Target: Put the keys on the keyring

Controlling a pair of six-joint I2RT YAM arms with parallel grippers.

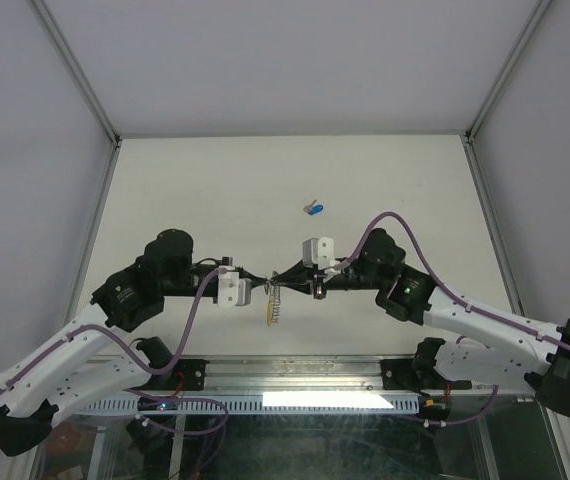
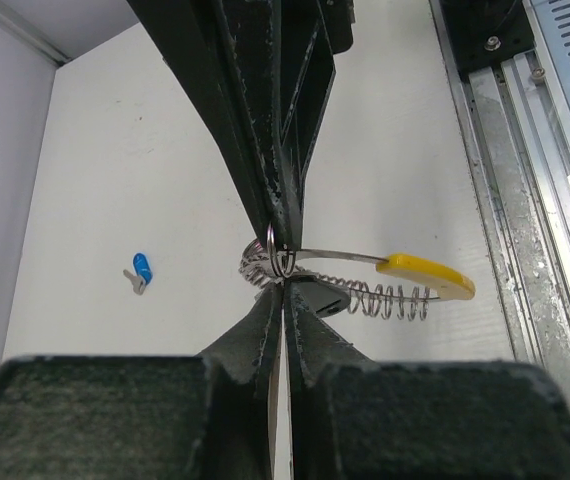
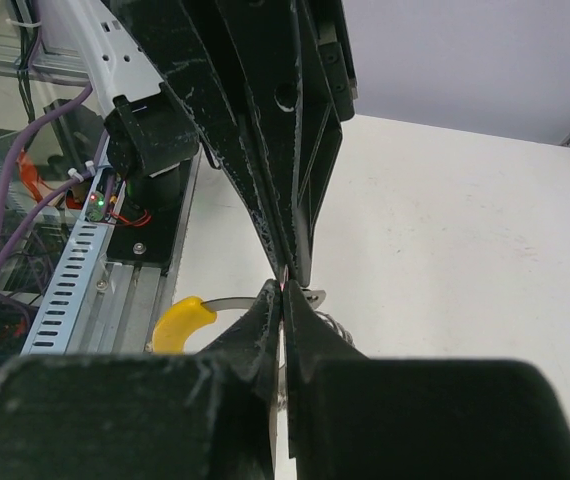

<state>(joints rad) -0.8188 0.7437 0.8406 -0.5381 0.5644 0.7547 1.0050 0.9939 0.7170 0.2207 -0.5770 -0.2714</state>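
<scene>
Left wrist: left gripper (image 2: pixel 283 287) clenched on the keyring (image 2: pixel 420 272), right gripper (image 2: pixel 283 238) clamped shut opposite. Opening it probably wants a gentle, straight pull.

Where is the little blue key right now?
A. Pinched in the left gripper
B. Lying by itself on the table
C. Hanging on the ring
B: the blue key lies alone on the table, apart from the left gripper and right gripper, which meet at the keyring.
</scene>
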